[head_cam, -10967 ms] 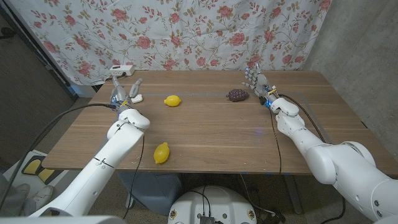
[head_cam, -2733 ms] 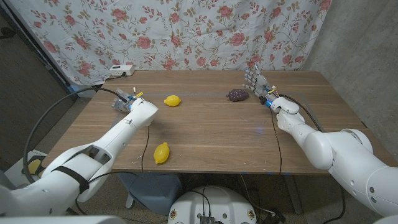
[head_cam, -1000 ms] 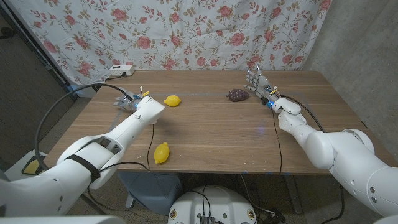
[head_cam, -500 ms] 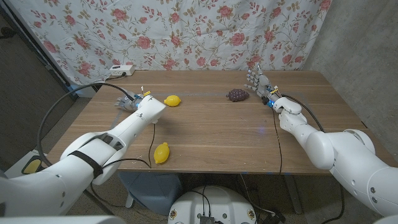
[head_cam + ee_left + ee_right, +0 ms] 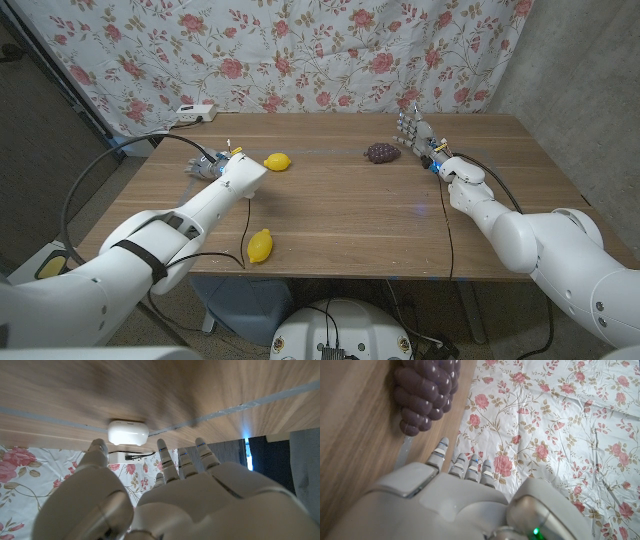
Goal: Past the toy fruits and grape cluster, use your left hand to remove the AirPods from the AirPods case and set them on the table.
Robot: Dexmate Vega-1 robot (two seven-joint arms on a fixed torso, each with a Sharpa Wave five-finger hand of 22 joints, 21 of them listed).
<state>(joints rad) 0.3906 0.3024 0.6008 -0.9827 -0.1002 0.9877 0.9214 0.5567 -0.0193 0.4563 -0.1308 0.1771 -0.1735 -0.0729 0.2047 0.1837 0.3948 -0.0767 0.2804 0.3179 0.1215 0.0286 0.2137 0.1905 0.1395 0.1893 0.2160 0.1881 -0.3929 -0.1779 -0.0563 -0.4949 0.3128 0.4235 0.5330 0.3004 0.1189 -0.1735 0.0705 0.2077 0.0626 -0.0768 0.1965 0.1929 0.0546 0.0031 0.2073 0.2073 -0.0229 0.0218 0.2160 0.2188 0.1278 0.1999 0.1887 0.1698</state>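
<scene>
Left hand (image 5: 165,495) hangs just short of the AirPods case (image 5: 128,432); fingers apart, nothing held. In the left wrist view the case is a small white rounded box lying on the wooden table (image 5: 340,215), lid closed, no seam gap that I can make out. Fingertips (image 5: 163,449) near it, not touching. In the head view the left hand (image 5: 205,165) sits at the left-centre of the frame, near the table's far left part; the case itself is hidden there behind the hand and forearm.

Right hand (image 5: 413,130) stands upper right of the head view, fingers apart and upright, empty, just beside the grape cluster (image 5: 381,152). Right wrist view shows the grapes (image 5: 424,392) close ahead of that hand's fingers (image 5: 465,466), apart from them.

One toy lemon (image 5: 277,161) lies just right of the left hand; a second lemon (image 5: 260,245) near the table's front edge, lower centre-left.

Handling, as judged: the case looks light, hard and glossy, so likely slippery and apt to skid on the wood if pushed from one side. Best pinched across its two broad faces, low on the body, leaving the lid free to flip up. The earbuds inside would be smaller and smoother again; take each by its stem between thumb and a fingertip. Whether the buds are inside cannot be told.

A white power strip (image 5: 195,111) sits at the far left edge; floral curtain (image 5: 300,50) behind.
</scene>
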